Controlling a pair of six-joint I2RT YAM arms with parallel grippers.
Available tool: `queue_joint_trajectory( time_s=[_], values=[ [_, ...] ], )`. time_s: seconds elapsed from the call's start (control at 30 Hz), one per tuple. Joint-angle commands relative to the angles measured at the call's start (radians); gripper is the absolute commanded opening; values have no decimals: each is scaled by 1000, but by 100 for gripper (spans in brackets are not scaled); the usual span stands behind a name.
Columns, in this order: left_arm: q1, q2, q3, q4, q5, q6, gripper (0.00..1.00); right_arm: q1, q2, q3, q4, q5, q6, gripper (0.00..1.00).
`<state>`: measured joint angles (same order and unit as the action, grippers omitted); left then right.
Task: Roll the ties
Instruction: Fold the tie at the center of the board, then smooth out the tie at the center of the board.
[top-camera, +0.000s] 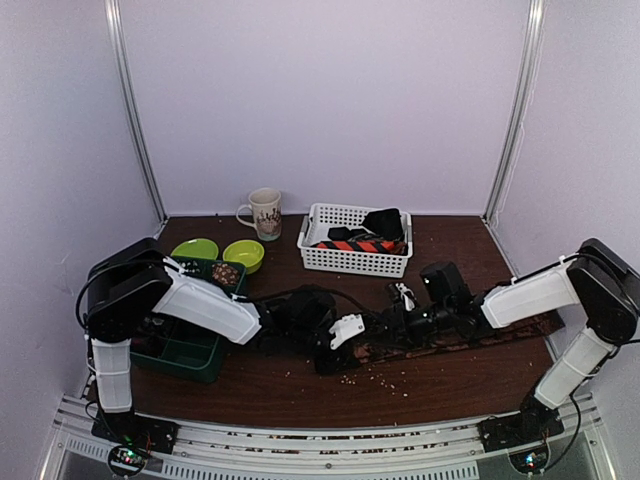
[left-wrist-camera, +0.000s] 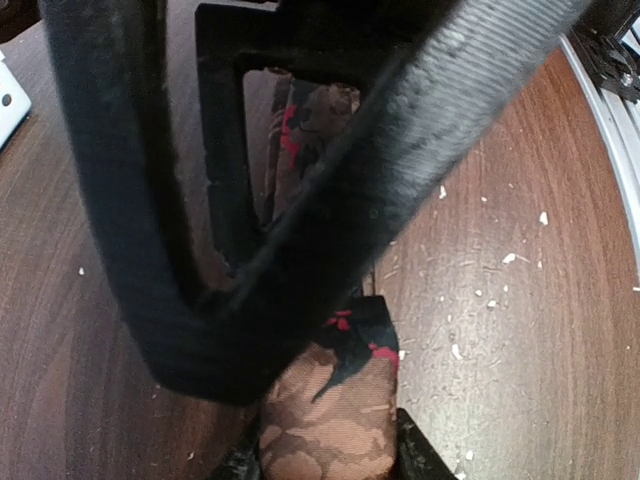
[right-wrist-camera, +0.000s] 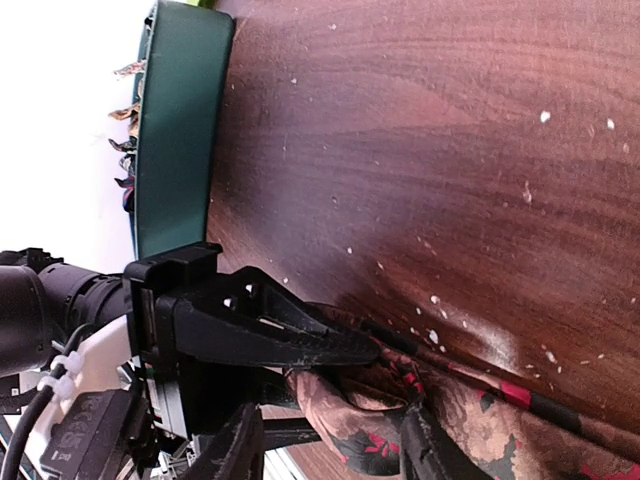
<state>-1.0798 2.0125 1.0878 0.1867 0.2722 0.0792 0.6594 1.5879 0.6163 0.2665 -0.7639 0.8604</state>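
Observation:
A brown-patterned tie with red and black flowers (top-camera: 470, 338) lies flat across the table, running right from the centre. My left gripper (top-camera: 332, 358) is shut on its left end; in the left wrist view the fabric (left-wrist-camera: 330, 400) fills the gap between the jaws of the left gripper (left-wrist-camera: 330, 455). My right gripper (top-camera: 397, 325) is right beside it. Its fingers stand apart around a raised fold of the tie (right-wrist-camera: 350, 410), so the right gripper (right-wrist-camera: 330, 435) is open. The left gripper's black finger (right-wrist-camera: 270, 330) lies across that fold. An orange-red and navy striped tie (top-camera: 362, 244) and a black one (top-camera: 385, 222) lie in the basket.
A white basket (top-camera: 355, 265) stands at the back centre, with a mug (top-camera: 265, 212) to its left. Two green bowls (top-camera: 195, 248) (top-camera: 243, 254) stand behind the left arm and a dark green tray (top-camera: 185, 350) sits under it. Crumbs litter the wooden table (top-camera: 400, 385).

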Motion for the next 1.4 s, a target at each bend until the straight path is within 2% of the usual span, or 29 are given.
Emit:
queue_joint_trajectory(
  time_s=[0.0, 0.3, 0.37, 0.47, 0.53, 0.63, 0.7, 0.77, 0.8, 0.9, 0.97, 1.03, 1.07, 1.1, 1.17, 1.23, 1.37],
  values=[
    [-5, 14, 21, 41, -14, -4, 36, 9, 7, 35, -44, -8, -12, 47],
    [-5, 14, 21, 41, -14, -7, 36, 36, 52, 101, -224, 68, -135, 48],
    [-5, 13, 23, 40, -18, -8, 37, 43, 60, 110, -228, 73, -144, 41],
    [-4, -2, 27, 6, -43, -2, 41, 45, 85, 124, -232, 76, -158, 16],
    [-1, -31, 19, -24, -53, 17, 53, 45, 99, 128, -227, 72, -160, 6],
    [1, -115, -46, 1, -58, 32, 69, 45, 108, 126, -194, 63, -149, 0],
    [1, -177, -108, 34, -78, 28, 76, 45, 107, 124, -176, 57, -143, 0],
    [1, -250, -166, 69, -112, 19, 92, 43, 104, 124, -167, 57, -139, 0],
    [0, -290, -196, 102, -148, 0, 97, 43, 101, 124, -162, 56, -139, 0],
    [-2, -360, -300, 238, -251, -107, 98, 43, 87, 115, -135, 52, -134, 0],
    [-2, -305, -295, 286, -274, -177, 98, 42, 86, 116, -125, 52, -137, 0],
    [16, -226, -166, 81, -190, -134, 98, 40, 92, 123, -123, 52, -144, 0],
    [27, -205, -155, 50, -104, -109, 98, 40, 98, 127, -122, 49, -150, 0],
    [27, -209, -194, 119, -60, -102, 98, 40, 104, 129, -120, 47, -158, 0],
    [8, -220, -264, 289, -85, -100, 98, 39, 109, 130, -113, 44, -163, 0],
    [0, -173, -206, 230, -125, -77, 98, 39, 112, 123, -97, 39, -162, 0],
    [-2, -68, -122, 196, -97, -52, 98, 37, 124, 119, -68, 26, -150, 0]
  ],
)
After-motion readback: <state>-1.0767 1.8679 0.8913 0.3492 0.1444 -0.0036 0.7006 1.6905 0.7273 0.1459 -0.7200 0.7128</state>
